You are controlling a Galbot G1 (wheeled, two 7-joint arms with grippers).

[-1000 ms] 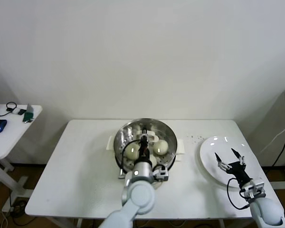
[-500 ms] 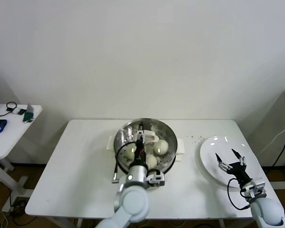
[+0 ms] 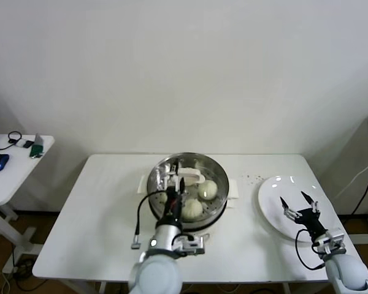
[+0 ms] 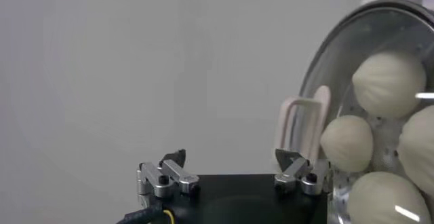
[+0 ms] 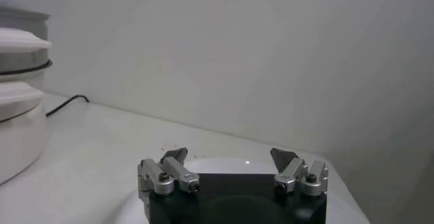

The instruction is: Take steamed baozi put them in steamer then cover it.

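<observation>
The steamer (image 3: pixel 187 184), a round shiny steel pot on a white base, is sitting mid-bench (image 3: pixel 98 202), directly under and ahead of the left end effector (image 3: pixel 173 181). Its perforated tray is holding four steamed baozi (image 3: pixel 208 189), smooth cream-white dough rounds; the left wrist view is showing all four (image 4: pixel 346 142) through the clear glass of the cover (image 4: pixel 339 76). The cover, metal-rimmed with a cream rectangular handle (image 3: pixel 187 173), is lying on the pot, its handle just beside the left end effector's fingertips.

The left end effector is standing released, fingers spread and gripping nothing. A second ago it was clenched low over the pot; since then it has opened wide and the arm is pulling back toward the robot.

Far to the right, the right end effector (image 3: pixel 297 205) is hovering, also spread and empty, over a flat glossy white plate (image 3: pixel 276 190), where it was before.
</observation>
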